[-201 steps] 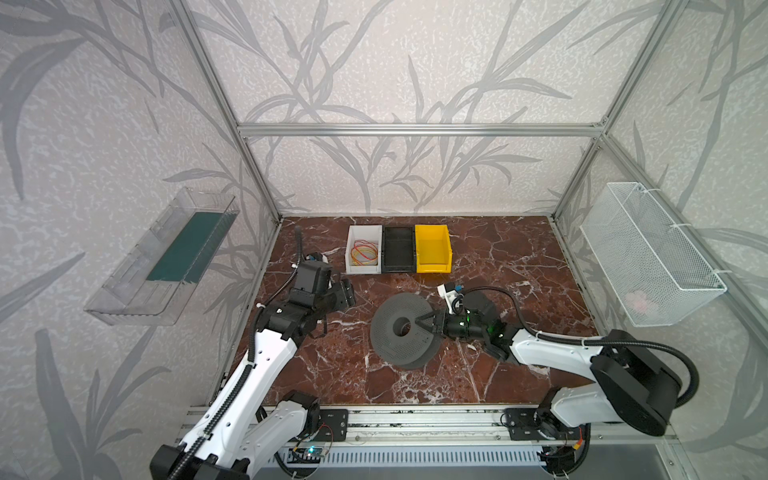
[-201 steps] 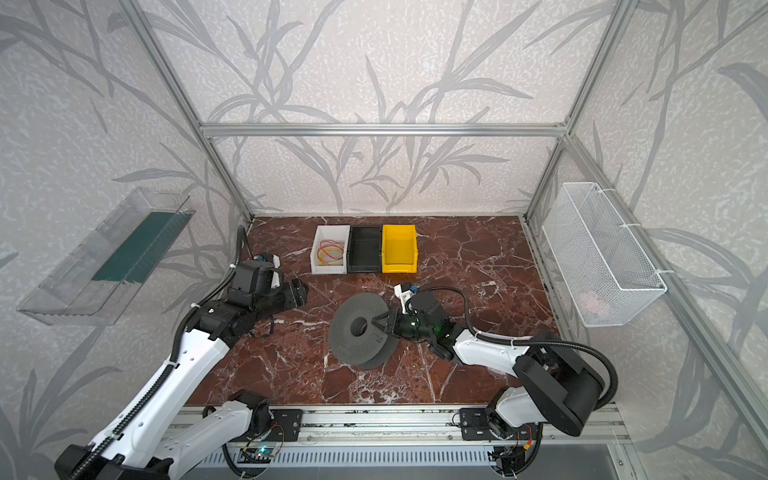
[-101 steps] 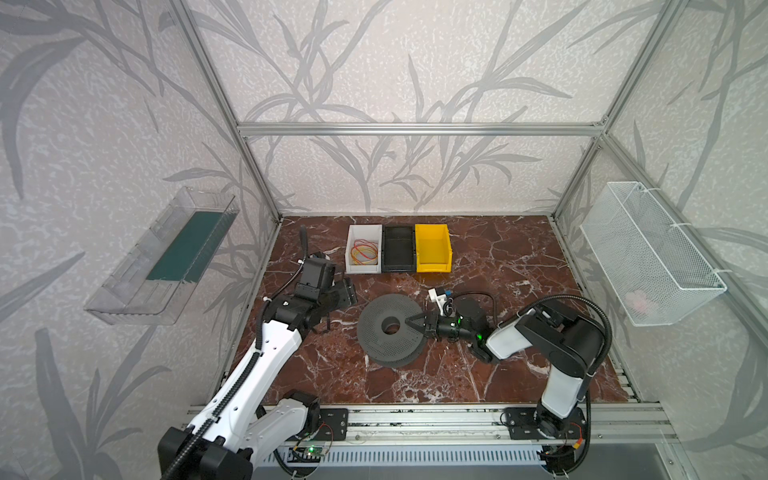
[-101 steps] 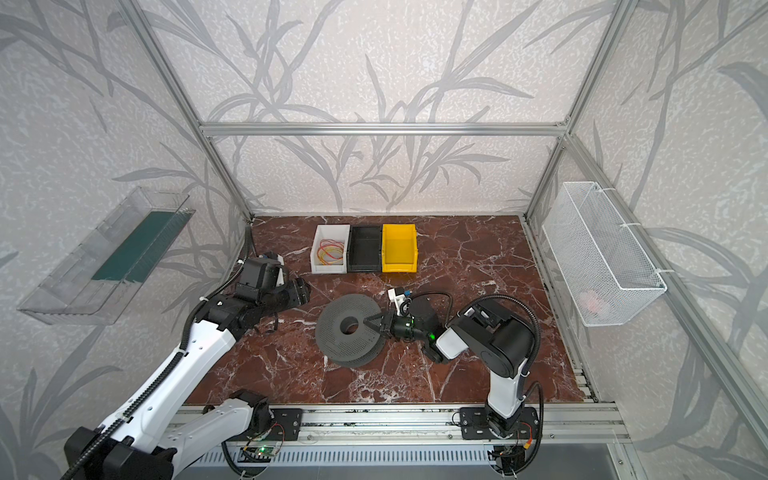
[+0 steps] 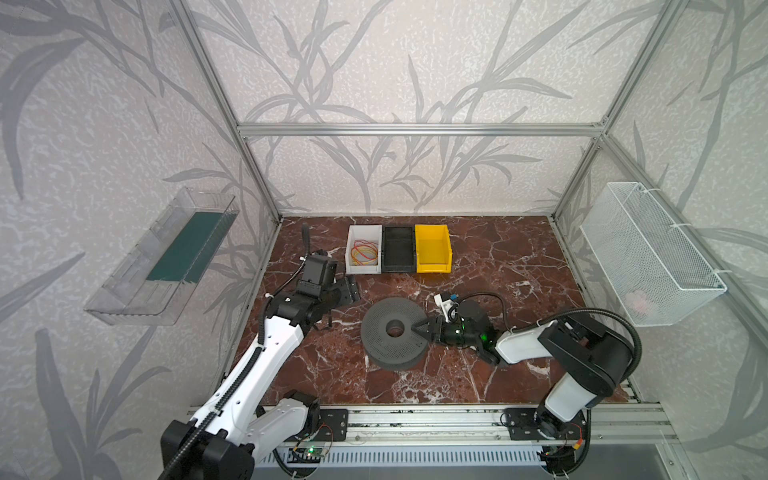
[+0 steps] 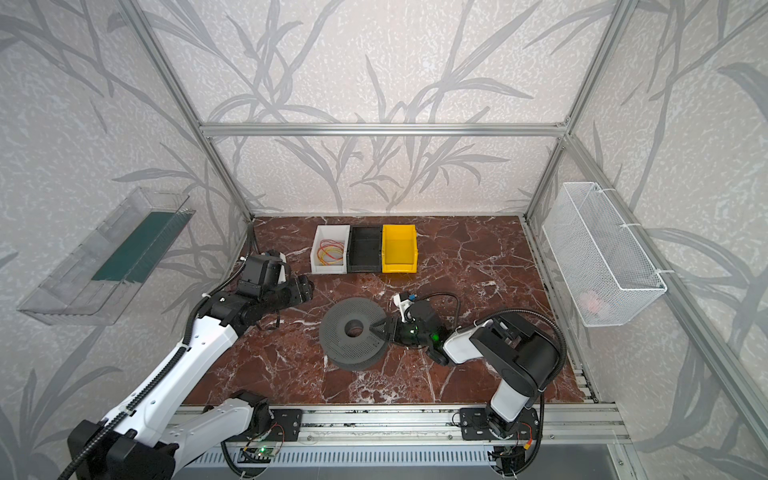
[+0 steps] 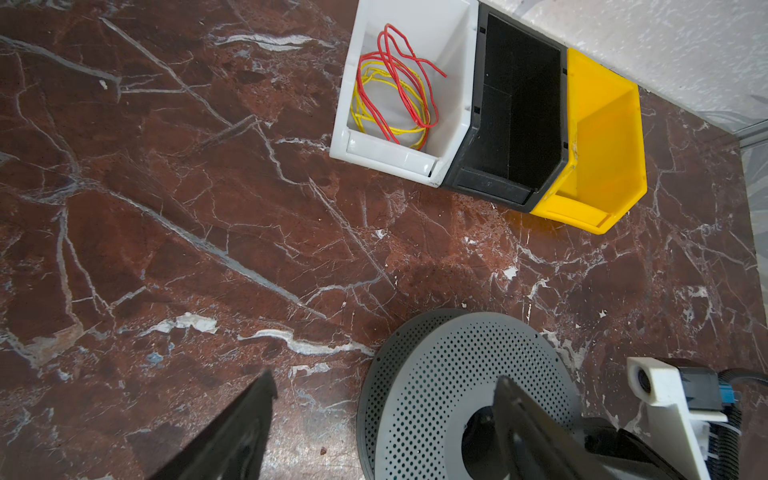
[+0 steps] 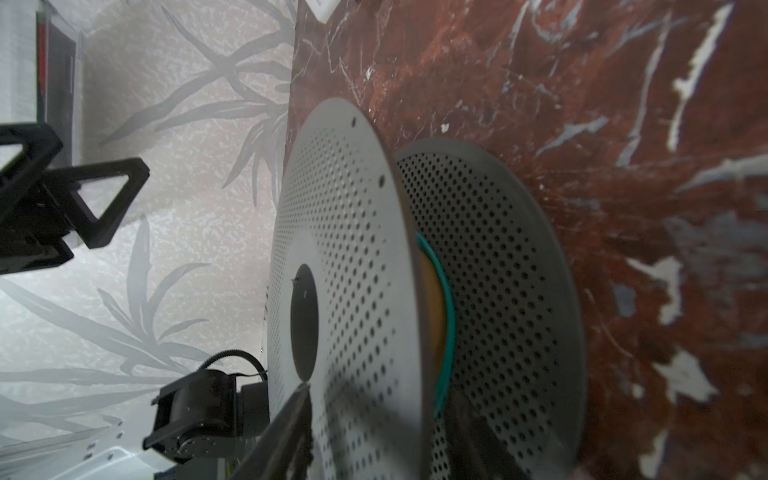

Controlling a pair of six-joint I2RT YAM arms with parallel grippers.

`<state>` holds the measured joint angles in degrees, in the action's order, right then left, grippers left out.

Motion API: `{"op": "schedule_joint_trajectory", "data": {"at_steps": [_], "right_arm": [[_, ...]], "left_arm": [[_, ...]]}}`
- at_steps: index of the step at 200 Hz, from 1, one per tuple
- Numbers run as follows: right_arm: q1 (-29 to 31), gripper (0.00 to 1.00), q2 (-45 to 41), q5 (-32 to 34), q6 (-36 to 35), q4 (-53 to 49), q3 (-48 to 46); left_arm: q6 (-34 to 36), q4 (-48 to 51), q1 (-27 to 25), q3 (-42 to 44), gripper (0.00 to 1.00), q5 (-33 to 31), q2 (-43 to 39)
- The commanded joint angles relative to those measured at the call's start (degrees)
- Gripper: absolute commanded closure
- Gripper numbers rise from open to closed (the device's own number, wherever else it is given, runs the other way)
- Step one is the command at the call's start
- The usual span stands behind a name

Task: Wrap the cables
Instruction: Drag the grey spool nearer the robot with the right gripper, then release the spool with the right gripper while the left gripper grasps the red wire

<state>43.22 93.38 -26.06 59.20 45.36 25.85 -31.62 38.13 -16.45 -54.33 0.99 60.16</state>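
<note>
The cables (image 5: 365, 253) (image 6: 331, 252) (image 7: 395, 95), one red and one yellow, lie in loose loops inside the white bin (image 5: 362, 269) (image 7: 390, 156) at the back. A dark grey perforated spool (image 5: 392, 338) (image 6: 353, 336) (image 7: 440, 374) (image 8: 345, 249) lies on the marble table, with a teal strand (image 8: 445, 291) round its hub. My right gripper (image 5: 415, 328) (image 6: 376, 326) (image 8: 380, 415) is open, one finger above the spool's upper flange and the other between the two flanges. Between spool and white bin, my left gripper (image 5: 351, 287) (image 6: 305, 289) (image 7: 386, 399) hangs open and empty.
A black bin (image 5: 398, 249) and a yellow bin (image 5: 432, 249) stand beside the white one. A white wire basket (image 5: 648, 253) hangs on the right wall. A clear shelf (image 5: 166, 257) hangs on the left wall.
My right gripper was shut on the spool's upper flange and has now opened. The spool moved a little to the left with it. My left gripper opened slightly wider.
</note>
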Motion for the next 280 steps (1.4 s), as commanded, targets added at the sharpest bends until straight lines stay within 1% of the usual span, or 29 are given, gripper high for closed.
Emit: {"op": "schedule_joint_trajectory", "data": {"at_steps": [1, 19, 39, 49, 83, 87, 90, 96, 119, 136, 144, 150, 155, 162, 176, 196, 226, 257, 280], "right_arm": [[0.28, 0.32, -7.64, 3.27, -8.55, -14.99, 1.23], [0.37, 0.23, -14.97, 6.89, -13.52, -26.21, 2.50], [0.37, 0.18, -22.84, 11.43, -18.67, -36.66, 3.63], [0.37, 0.17, -25.56, 13.49, -20.46, -40.46, 4.08], [0.22, 0.17, -31.56, 17.72, -22.30, -45.70, 4.02], [0.13, 0.17, -32.39, 17.95, -22.36, -46.61, 4.44], [0.12, 0.17, -32.99, 18.17, -24.02, -47.42, 4.79], [0.11, 0.17, -34.36, 18.68, -24.94, -48.94, 5.56], [0.11, 0.17, -38.05, 20.72, -27.42, -52.73, 8.96], [-0.07, 0.17, -37.83, 21.27, -29.05, -54.02, 11.85], [-0.08, 0.17, -37.15, 21.07, -29.54, -53.87, 12.91], [-0.13, 0.17, -36.52, 20.97, -29.75, -53.61, 13.64], [-0.09, 0.17, -36.03, 20.88, -29.84, -53.21, 13.86], [-0.16, 0.17, -35.38, 20.79, -29.76, -52.32, 13.97], [-0.16, 0.17, -34.24, 20.70, -29.21, -49.96, 13.09], [-0.49, 0.17, -32.65, 20.21, -28.57, -47.31, 11.88], [-2.27, 0.17, -30.69, 17.76, -28.57, -45.37, 10.94], [-5.46, 0.17, -29.51, 15.01, -29.12, -44.94, 10.54], [-7.02, 0.17, -28.75, 13.81, -29.39, -44.25, 10.17]], "left_arm": [[0.62, 3.71, 0.01, -2.35, 0.16, -0.44, -0.35], [1.25, 6.49, 0.01, -3.14, 0.17, -0.31, 0.27], [1.96, 8.82, 0.10, -3.98, 0.18, -0.25, 1.34], [2.15, 9.21, 0.10, -4.36, 0.18, 0.05, 2.08], [2.94, 7.63, 0.19, -6.52, 0.20, 1.79, 5.67], [3.15, 7.68, 0.19, -7.42, 0.21, 1.74, 6.67], [3.36, 7.81, 0.19, -8.28, 0.21, 1.64, 7.30], [3.98, 8.20, 0.19, -10.18, 0.22, 1.60, 9.16], [6.14, 9.89, 0.19, -18.11, 0.25, 1.99, 16.67], [7.54, 11.38, 0.32, -23.86, 0.29, 0.50, 23.03], [7.57, 12.20, 0.56, -26.39, 0.34, -0.56, 26.09], [5.96, 13.11, 0.69, -28.14, 0.38, -2.96, 28.36], [5.35, 13.60, 0.84, -29.48, 0.40, -4.66, 29.97], [5.52, 13.16, 1.36, -30.57, 0.41, -5.15, 32.37], [5.48, 12.16, 2.56, -32.94, 0.41, -3.28, 36.12], [5.59, 12.00, 4.24, -37.06, 0.43, 1.26, 41.31], [4.36, 9.80, 6.27, -40.84, 0.46, 5.29, 47.55], [2.94, 8.82, 7.37, -44.19, 0.48, 5.57, 52.99], [2.02, 6.36, 7.74, -45.39, 0.49, 7.89, 55.67]]}}
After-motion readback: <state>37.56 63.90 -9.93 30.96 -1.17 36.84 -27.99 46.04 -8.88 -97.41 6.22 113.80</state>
